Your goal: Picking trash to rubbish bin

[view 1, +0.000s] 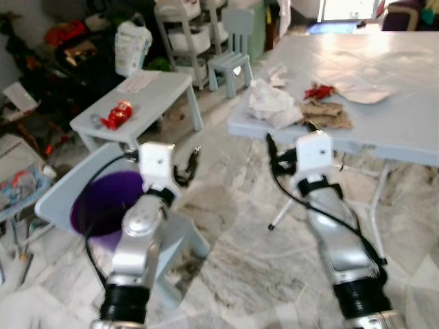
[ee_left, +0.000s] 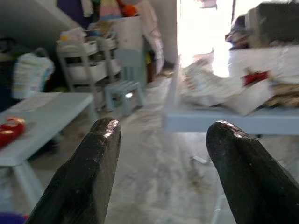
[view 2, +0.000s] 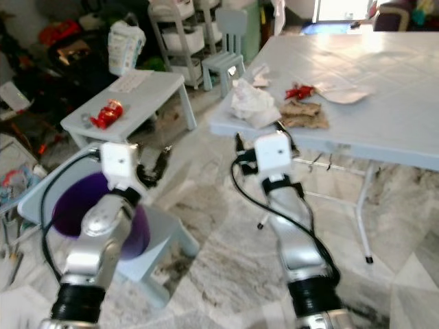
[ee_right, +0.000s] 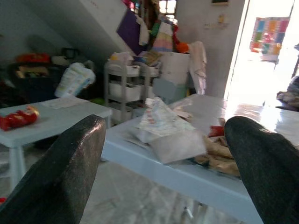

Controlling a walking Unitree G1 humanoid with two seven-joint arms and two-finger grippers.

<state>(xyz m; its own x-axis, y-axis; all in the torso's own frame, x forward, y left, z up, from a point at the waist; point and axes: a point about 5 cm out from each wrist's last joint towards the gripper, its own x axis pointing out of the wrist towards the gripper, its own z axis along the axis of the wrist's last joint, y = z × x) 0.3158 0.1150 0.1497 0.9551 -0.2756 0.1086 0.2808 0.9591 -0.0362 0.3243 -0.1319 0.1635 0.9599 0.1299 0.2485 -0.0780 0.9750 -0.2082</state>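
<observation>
I see the pale blue tabletop point(view 1: 384, 103) ahead, crumpled white paper trash point(view 1: 269, 99) at its near corner, just beyond my spread, empty right hand point(ee_right: 163, 154). My left hand point(ee_left: 161, 154), also spread, hovers above the floor.

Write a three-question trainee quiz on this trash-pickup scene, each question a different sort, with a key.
1. True or false: the right gripper is shut on the crumpled white wrapper.
2. Which surface holds the red snack packet? A) large table B) small low table C) floor
3. Fill in: the purple bin sits below the ___ arm.

Key: 1 false, its fingers are open, short of the large table. 2 B, the small low table. 3 left; the left gripper is open too.
</observation>
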